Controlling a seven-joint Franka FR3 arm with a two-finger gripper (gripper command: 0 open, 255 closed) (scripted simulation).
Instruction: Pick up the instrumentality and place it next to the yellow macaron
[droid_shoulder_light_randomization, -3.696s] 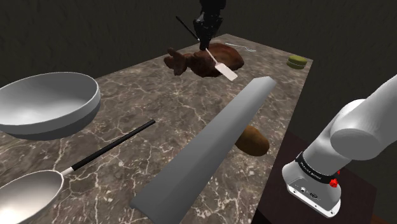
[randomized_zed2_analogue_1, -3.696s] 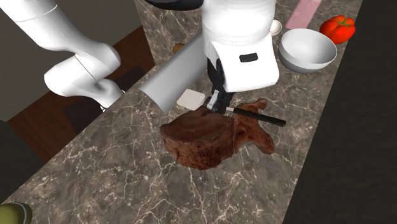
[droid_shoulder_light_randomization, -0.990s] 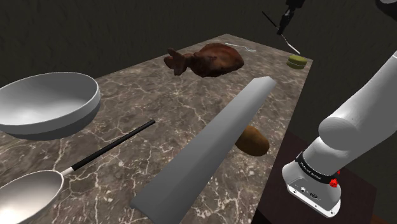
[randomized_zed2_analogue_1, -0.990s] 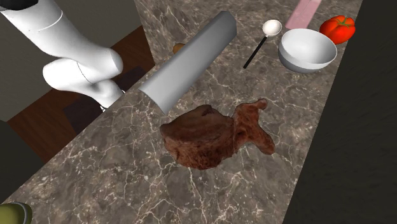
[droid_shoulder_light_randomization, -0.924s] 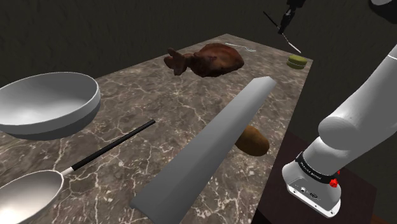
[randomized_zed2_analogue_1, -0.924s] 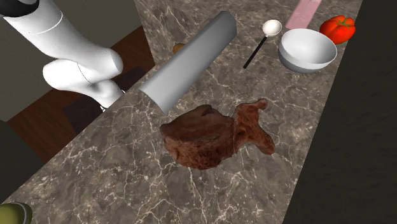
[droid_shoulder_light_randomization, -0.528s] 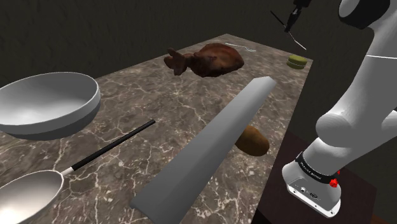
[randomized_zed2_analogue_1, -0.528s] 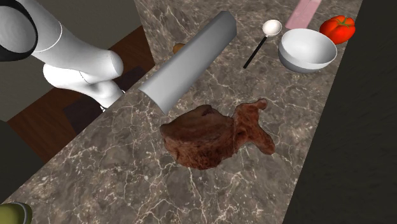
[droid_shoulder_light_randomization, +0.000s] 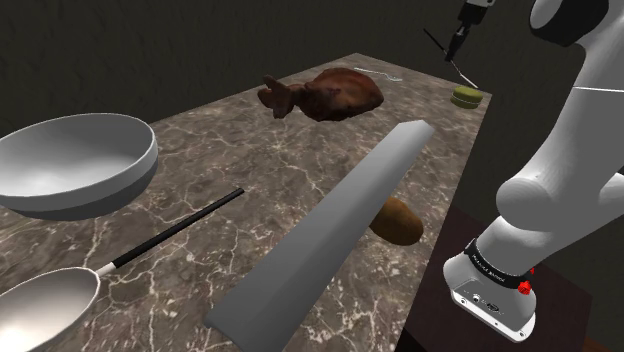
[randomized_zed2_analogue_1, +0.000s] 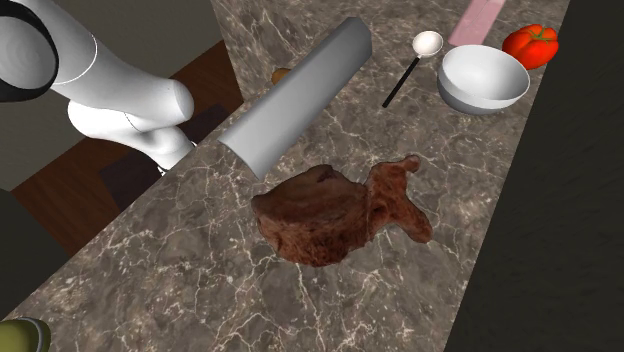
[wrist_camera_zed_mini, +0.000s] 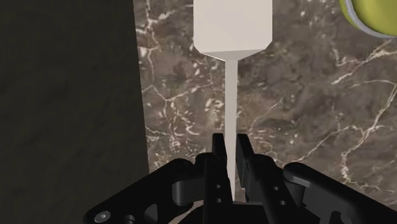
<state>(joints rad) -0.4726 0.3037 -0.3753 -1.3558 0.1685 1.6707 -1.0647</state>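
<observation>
In the shoulder view, a wide grey bowl (droid_shoulder_light_randomization: 75, 160) stands at the left of the dark marble surface (droid_shoulder_light_randomization: 200, 150). Below it lies a metal spoon (droid_shoulder_light_randomization: 45, 305) with a long black handle. Further right, at the far end, lies a brown piece of meat (droid_shoulder_light_randomization: 325, 93). A long grey bar (droid_shoulder_light_randomization: 330, 225), rounded on top, lies slanting across the middle. A brown, potato-like lump (droid_shoulder_light_randomization: 398, 220) is just beside its right side, partly hidden by it. At the far right corner of the surface sits the yellow-green macaron (droid_shoulder_light_randomization: 465, 96). Above it and slightly to its left hangs the black tool (droid_shoulder_light_randomization: 460, 40). It is carried by the white arm (droid_shoulder_light_randomization: 560, 170), which rises from the stand (droid_shoulder_light_randomization: 490, 295) at the lower right.

In the wrist view, the two fingers of the tool are closed on the thin pale neck of a spatula (wrist_camera_zed_mini: 233, 25). Its flat white blade points away from the tool and is over the surface, close to the edge. The macaron is near the blade, to one side, and does not touch it. The spatula seems to be in the air, not resting on the surface, but its thin shape makes this hard to confirm.

In the second exterior view, a red pepper (randomized_zed2_analogue_1: 530, 45) lies just beside the bowl at the far right.
</observation>
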